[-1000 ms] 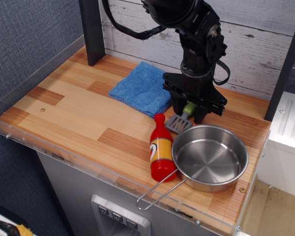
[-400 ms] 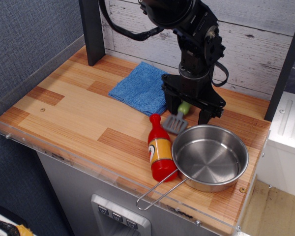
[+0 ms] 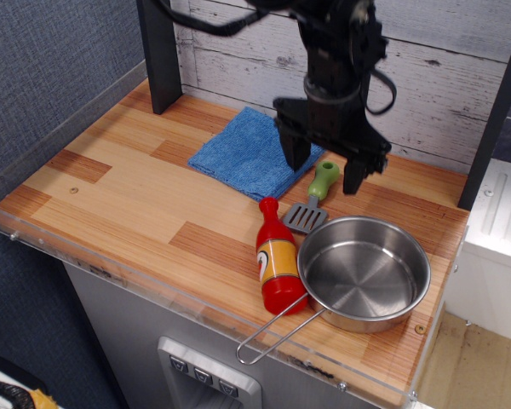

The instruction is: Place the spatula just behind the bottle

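The spatula [image 3: 315, 198], with a light-green handle and a grey slotted blade, lies flat on the wooden counter just behind the red bottle [image 3: 276, 256], its blade next to the bottle's cap. The bottle lies on its side against the steel pan. My gripper [image 3: 324, 166] hangs open above the spatula's handle, fingers spread on either side and clear of it, holding nothing.
A steel pan [image 3: 364, 273] with a thin wire handle sits at the front right, touching the bottle. A blue cloth [image 3: 241, 153] lies behind and left of the spatula. A dark post [image 3: 158, 53] stands at the back left. A clear acrylic rim [image 3: 119, 273] borders the counter.
My gripper opened, let go of the spatula's handle and rose. The spatula now lies flat on the counter. The bottle has shifted slightly left since the earliest frame.
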Available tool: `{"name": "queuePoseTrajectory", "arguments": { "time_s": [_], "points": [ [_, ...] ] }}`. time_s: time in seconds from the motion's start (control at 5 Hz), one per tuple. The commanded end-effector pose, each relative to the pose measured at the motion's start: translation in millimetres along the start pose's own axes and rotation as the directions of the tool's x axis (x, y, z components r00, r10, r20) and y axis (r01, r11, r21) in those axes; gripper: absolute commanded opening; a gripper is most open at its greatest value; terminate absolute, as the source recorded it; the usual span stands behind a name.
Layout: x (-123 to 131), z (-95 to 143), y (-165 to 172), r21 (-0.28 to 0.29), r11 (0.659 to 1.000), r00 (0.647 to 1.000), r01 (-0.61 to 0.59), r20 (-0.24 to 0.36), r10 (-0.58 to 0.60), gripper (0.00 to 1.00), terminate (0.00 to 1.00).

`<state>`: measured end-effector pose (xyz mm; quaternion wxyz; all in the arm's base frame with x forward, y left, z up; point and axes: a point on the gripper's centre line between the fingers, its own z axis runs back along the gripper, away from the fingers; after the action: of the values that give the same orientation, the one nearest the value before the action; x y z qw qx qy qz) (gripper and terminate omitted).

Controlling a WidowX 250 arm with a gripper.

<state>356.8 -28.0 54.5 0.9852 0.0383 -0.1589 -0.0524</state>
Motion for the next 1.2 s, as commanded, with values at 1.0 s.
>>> {"name": "queuePoseTrajectory", "arguments": {
  "time_s": [1.0],
  "points": [
    [-21,127,94,0.214,0.947,0.953,-0.240,0.236,0.189,1.00,0.00]
  ]
}}
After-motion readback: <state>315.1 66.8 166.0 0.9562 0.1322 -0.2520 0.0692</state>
